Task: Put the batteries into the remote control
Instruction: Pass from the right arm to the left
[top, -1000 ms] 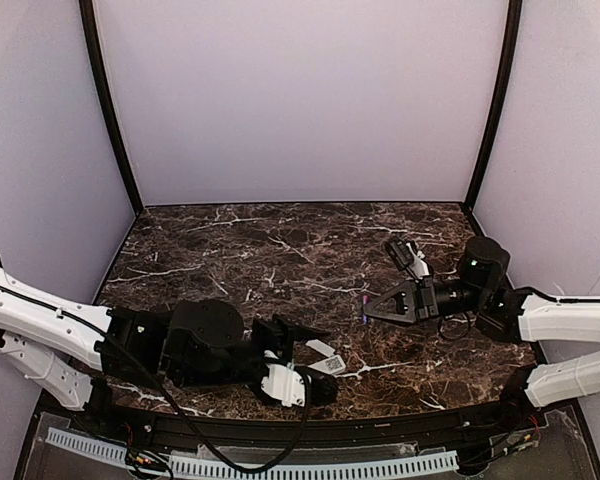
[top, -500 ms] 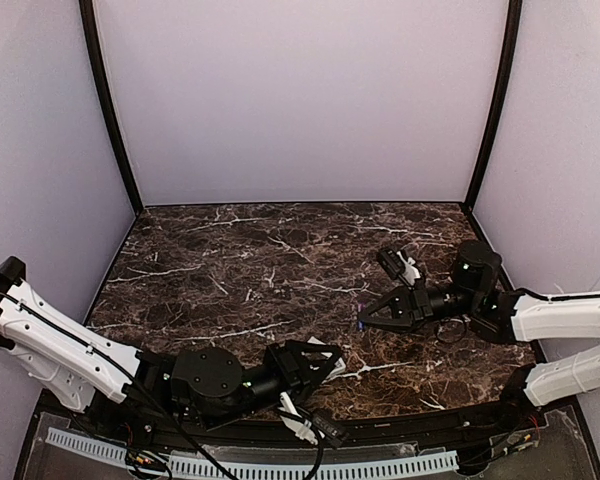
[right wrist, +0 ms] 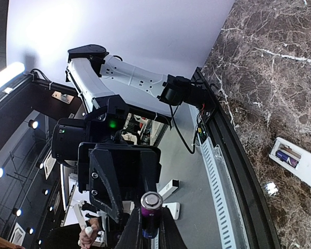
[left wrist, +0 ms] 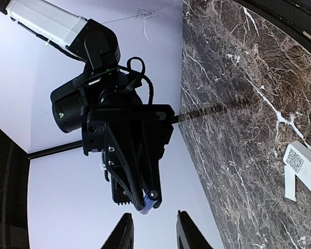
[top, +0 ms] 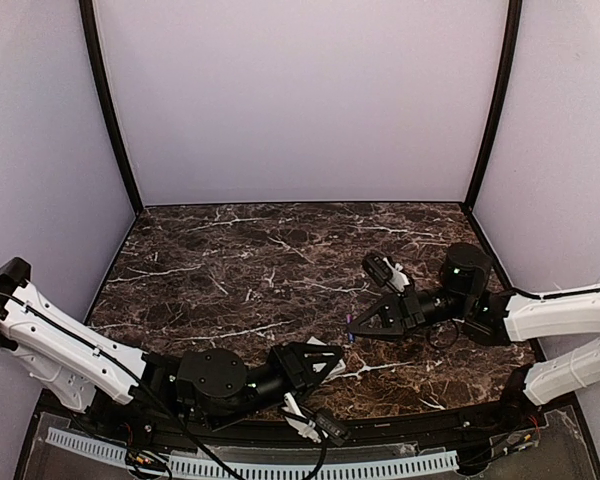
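**Top view.** The right gripper (top: 358,328) reaches in from 3 o'clock over the dark marble table (top: 230,250). Its fingers are clenched on a battery (top: 351,335), whose purple tip pokes out toward 12 o'clock. The left gripper (top: 320,362) lies low at the table's 6 o'clock edge and points toward 2 o'clock. It is just short of the right gripper, and the two are nose to nose. The remote control (top: 323,347) is almost wholly hidden beneath the left gripper; only a white sliver shows.

**Left wrist view.** The left gripper's two fingertips (left wrist: 125,232) stand at 6 o'clock, released, with a narrow gap and nothing between them. Just above them, at 12 o'clock from the gap, the right gripper (left wrist: 146,197) hangs tip down. The battery (left wrist: 150,201) is pinched at its very end. The remote control (left wrist: 300,171) lies flat on the marble at 3 o'clock and carries a small printed code label.

**Right wrist view.** The battery (right wrist: 151,207) sits clamped between the right fingers at 6 o'clock, its metal cap toward the lens. The remote control (right wrist: 300,161) lies at 3 o'clock with its recess up. A second battery (right wrist: 286,156) is seated in that recess.
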Controlling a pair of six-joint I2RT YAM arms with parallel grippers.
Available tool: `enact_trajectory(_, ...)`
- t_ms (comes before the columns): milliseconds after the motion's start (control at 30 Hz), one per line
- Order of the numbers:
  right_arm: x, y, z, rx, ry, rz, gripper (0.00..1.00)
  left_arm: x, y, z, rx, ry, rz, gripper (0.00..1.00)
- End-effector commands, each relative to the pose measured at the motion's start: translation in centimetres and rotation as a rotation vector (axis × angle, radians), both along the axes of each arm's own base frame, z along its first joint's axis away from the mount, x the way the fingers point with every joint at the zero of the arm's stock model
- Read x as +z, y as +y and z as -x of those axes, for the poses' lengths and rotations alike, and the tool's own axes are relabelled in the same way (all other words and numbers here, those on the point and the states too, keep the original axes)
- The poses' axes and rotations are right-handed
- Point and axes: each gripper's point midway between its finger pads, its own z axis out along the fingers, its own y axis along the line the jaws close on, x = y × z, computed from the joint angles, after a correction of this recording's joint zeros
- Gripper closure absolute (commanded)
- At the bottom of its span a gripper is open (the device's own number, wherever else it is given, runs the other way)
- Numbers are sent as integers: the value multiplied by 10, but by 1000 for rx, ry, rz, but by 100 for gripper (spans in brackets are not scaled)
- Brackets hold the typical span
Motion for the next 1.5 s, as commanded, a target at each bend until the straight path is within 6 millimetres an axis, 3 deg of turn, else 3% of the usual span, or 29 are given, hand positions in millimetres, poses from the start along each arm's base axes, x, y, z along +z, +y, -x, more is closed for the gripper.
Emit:
enact_trajectory(0, 16, 6, 6, 40, -33, -47, 100, -8, 1, -6, 17, -27, -25, 71)
enact_trajectory(833, 16, 22, 19, 102, -39, -63, 100, -7, 1, -19, 58, -46, 6, 81)
enact_trajectory(1400, 10, 26, 19, 109, -18, -61, 100, -5, 0, -20, 59, -91, 31, 99)
enact_trajectory(1467, 8, 26, 19, 108, -18, -52, 81, -4, 0, -20, 63, -91, 38, 100)
